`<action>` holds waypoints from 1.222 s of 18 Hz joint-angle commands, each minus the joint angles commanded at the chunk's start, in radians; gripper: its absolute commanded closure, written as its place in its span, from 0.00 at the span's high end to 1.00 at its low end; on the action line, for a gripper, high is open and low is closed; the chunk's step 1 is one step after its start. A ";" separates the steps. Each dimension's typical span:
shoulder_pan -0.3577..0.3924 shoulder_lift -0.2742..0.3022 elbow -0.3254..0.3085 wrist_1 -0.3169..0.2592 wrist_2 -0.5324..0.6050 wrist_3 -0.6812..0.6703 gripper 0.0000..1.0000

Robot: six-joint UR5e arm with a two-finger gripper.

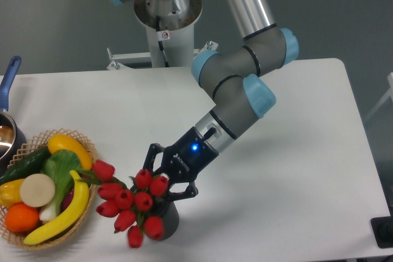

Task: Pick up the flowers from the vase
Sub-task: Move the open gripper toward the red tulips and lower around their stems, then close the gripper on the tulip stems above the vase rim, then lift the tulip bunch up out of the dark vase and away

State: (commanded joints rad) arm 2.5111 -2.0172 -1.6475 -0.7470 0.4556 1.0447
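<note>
1. My gripper (161,183) is down at the bunch, its black fingers closed in around the stems of the flowers (131,204) just above the vase; it looks clamped on them, though the buds hide the fingertips.
2. I see the flowers leaning left out of the vase (166,216), red buds fanned toward the basket, one bud close to the basket rim.
3. The vase stands on the table (295,170) near its front edge, dark and partly covered by the buds; only its right side and rim show.
4. A blue light glows on the gripper's wrist body, and the arm (236,96) slants down to it from the upper right.
5. At the left I have the wicker basket (86,213) filled with fruit and vegetables: a yellow banana (61,213), an orange (21,218), green pieces and a pale round slice.
6. At the far left edge a pot (6,136) with a blue handle is partly cut off by the frame.
</note>
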 joint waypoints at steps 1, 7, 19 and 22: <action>0.002 0.008 0.000 0.000 -0.002 -0.014 0.00; 0.038 0.064 0.000 0.000 -0.069 -0.101 0.00; 0.087 0.095 0.115 0.000 -0.172 -0.265 0.00; 0.097 0.095 0.121 -0.002 -0.184 -0.267 0.00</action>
State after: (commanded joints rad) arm 2.6077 -1.9221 -1.5263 -0.7486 0.2716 0.7777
